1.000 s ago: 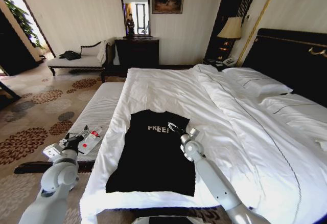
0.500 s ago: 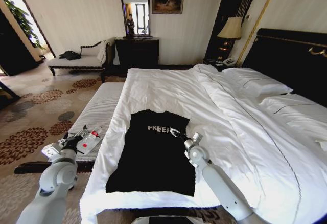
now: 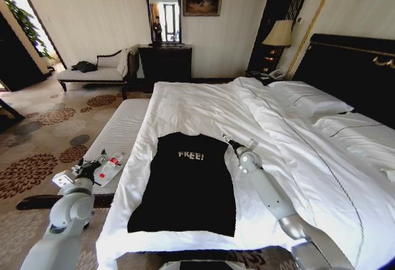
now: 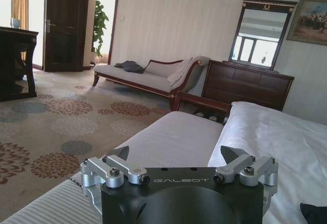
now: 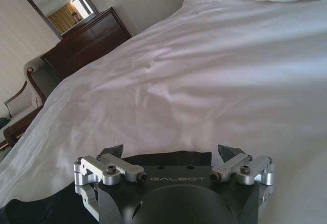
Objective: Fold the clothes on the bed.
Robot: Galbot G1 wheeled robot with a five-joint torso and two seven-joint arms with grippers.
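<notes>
Right end effector (image 3: 231, 142) over white bed (image 3: 290, 159)

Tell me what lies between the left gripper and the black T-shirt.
In the head view, the striped bench under the left gripper, then a strip of the bed's white sheet, lie before the black T-shirt. A clear plastic bottle with a red cap lies on the bench there.

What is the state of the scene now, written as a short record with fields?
clothes: black T-shirt with white "FREE!" lettering, lying flat near the bed's foot end
bed: white bedding, pillows by the dark headboard
right gripper: jaws open, by the shirt's right shoulder edge
left gripper: jaws open, above the striped bench, holding nothing
background: chaise lounge, dark dresser
</notes>
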